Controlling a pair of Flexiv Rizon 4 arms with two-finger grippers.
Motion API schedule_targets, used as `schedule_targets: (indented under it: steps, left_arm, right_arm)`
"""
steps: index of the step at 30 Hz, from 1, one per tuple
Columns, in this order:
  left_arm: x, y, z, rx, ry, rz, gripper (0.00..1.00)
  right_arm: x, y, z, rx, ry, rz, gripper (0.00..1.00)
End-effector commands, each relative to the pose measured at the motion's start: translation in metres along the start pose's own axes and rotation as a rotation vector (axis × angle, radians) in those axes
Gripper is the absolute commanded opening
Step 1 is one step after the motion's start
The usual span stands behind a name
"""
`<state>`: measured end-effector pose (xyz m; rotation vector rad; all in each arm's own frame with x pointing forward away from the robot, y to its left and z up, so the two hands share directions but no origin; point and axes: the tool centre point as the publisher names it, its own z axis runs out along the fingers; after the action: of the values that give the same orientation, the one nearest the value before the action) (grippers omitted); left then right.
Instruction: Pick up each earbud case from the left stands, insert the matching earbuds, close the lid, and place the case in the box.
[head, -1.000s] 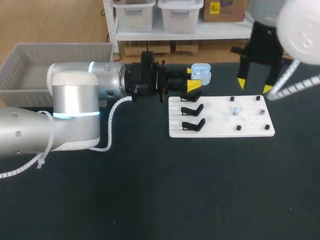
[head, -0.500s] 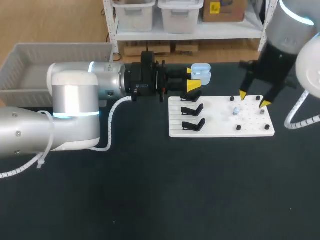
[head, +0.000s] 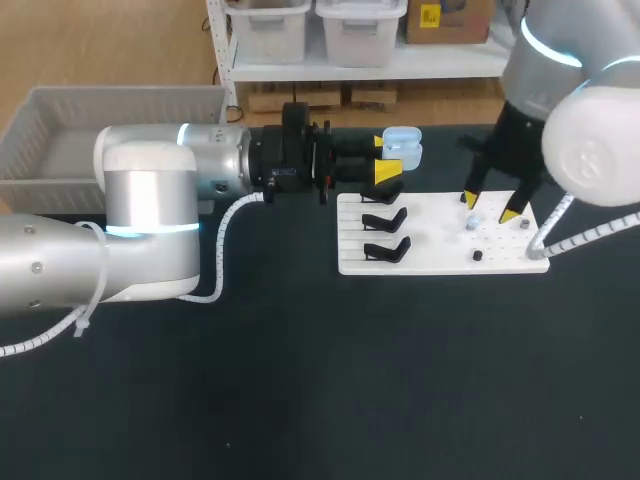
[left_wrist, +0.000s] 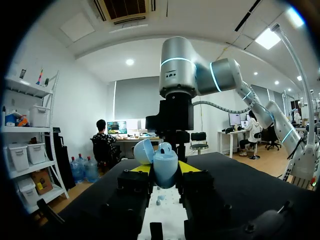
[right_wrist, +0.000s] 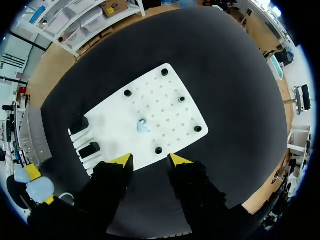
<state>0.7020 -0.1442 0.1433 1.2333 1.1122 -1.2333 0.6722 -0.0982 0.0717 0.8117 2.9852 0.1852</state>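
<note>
Pale blue plastic earbud case, lid open, sits clamped in the left gripper above the white pegboard's far-left corner; the left wrist view leaves its contents unclear. In the right wrist view, the right gripper hangs spread above the small blue earbud mid-board, so insertion, closing and boxing likely remain.

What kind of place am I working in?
Probably a robot test bench: white perforated fixture board with black stands, grey plastic box, left pincer holding an open pale blue earbud case.

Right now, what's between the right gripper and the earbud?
Only bare board separates the right gripper from the earbud; a peg stands just aside, seen in the right wrist view.
</note>
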Motion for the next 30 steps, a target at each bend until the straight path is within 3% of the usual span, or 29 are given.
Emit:
schedule_targets:
  steps: [1,11,30]
  left_arm:
    - [0.000,-0.002,0.000,-0.005,-0.001,0.002,0.00]
    - [0.000,-0.002,0.000,-0.005,-0.001,0.002,0.00]
    - [0.000,-0.002,0.000,-0.005,-0.001,0.002,0.00]
  right_arm:
    - [-0.002,0.007,0.012,0.009,0.003,0.005,0.44]
    - [-0.005,0.010,0.026,0.004,-0.020,0.036,0.46]
    - [-0.012,0.010,0.042,-0.008,-0.031,0.041,0.39]
